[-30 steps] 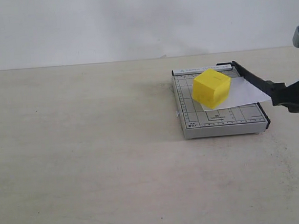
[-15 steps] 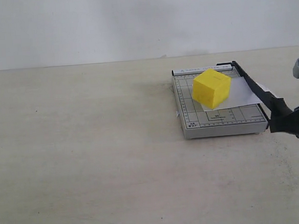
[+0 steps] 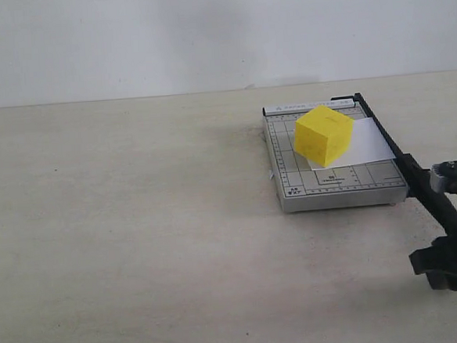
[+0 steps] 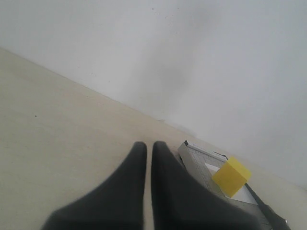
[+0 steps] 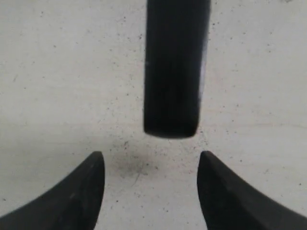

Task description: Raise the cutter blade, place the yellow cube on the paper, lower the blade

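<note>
one yellow cube (image 3: pixel 323 136) sits on one white paper (image 3: pixel 371 150) on the grey trimmer board (image 3: pixel 290 179). one cutter blade (image 3: pixel 390 146) lies lowered along the board's right edge. of two grippers, the right gripper (image 5: pixel 151 160) is spread, with the blade handle (image 5: pixel 175 72) just ahead and ungripped. the left gripper (image 4: pixel 145 146) is pressed together, empty.

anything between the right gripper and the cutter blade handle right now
Nothing visible. The right gripper is open at the cutter blade handle's end, only bare table between; the yellow cube sits on the paper.

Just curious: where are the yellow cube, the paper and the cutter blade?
yellow cube (image 3: pixel 323 137), exterior view, middle of cube.
paper (image 3: pixel 372 146), exterior view, bare right part.
cutter blade (image 3: pixel 421 178), exterior view, mid-arm.
</note>
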`<action>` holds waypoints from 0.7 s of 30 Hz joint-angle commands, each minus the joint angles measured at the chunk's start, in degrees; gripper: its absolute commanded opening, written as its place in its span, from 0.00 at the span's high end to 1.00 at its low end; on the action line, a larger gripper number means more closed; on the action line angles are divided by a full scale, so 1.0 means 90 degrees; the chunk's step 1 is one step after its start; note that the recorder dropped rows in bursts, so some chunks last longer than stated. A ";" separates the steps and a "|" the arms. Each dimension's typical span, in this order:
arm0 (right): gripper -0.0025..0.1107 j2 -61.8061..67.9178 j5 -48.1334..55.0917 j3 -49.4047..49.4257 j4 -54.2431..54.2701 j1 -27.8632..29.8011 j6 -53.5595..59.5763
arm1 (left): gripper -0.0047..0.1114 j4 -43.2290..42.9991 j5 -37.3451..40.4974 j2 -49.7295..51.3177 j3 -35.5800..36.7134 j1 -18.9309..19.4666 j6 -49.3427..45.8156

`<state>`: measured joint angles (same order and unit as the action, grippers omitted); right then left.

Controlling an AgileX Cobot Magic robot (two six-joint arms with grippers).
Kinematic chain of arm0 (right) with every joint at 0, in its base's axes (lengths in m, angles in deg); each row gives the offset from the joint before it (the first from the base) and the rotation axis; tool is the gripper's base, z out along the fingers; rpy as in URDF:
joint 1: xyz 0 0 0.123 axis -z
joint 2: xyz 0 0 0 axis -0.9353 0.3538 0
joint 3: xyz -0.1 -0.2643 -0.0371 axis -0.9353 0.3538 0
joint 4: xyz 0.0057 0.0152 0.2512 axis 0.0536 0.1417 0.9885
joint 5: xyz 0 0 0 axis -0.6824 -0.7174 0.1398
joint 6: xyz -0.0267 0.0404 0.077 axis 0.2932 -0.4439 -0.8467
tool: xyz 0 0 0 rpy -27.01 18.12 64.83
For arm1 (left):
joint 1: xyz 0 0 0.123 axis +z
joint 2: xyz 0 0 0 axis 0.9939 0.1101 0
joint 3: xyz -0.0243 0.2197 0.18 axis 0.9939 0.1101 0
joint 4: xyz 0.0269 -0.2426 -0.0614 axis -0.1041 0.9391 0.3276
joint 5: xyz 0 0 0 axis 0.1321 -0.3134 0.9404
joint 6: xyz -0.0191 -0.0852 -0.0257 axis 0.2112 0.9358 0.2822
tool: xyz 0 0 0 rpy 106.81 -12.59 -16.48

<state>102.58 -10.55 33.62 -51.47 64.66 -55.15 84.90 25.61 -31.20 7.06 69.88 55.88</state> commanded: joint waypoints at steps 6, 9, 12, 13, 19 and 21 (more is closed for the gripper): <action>0.49 -0.0893 0.1653 -0.0143 -0.0036 0.0006 -0.0591 | 0.92 0.0044 0.0004 -0.0018 0.0021 0.0022 -0.0008; 0.67 -0.1713 0.2136 -0.0147 -0.0036 0.0006 -0.0877 | 0.92 0.0044 0.0004 -0.0018 0.0021 0.0022 -0.0008; 0.98 -0.2907 0.2325 -0.0147 0.0019 0.0006 -0.0912 | 0.92 0.0044 0.0004 -0.0018 0.0021 0.0022 -0.0008; 0.98 -0.3332 0.2263 -0.0147 0.0038 0.0006 -0.0912 | 0.92 0.0044 0.0004 -0.0018 0.0021 0.0022 -0.0022; 0.98 -0.6919 0.1286 -0.0147 0.0191 0.0006 -0.0838 | 0.92 0.0044 0.0004 -0.0018 0.0021 0.0022 -0.0038; 0.98 -0.7906 0.0879 -0.0147 0.0089 0.0006 -0.0810 | 0.92 0.0044 0.0004 -0.0018 0.0021 0.0022 -0.0038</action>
<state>42.33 1.29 32.40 -49.97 64.66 -62.63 84.90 25.61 -31.20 7.06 69.88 55.88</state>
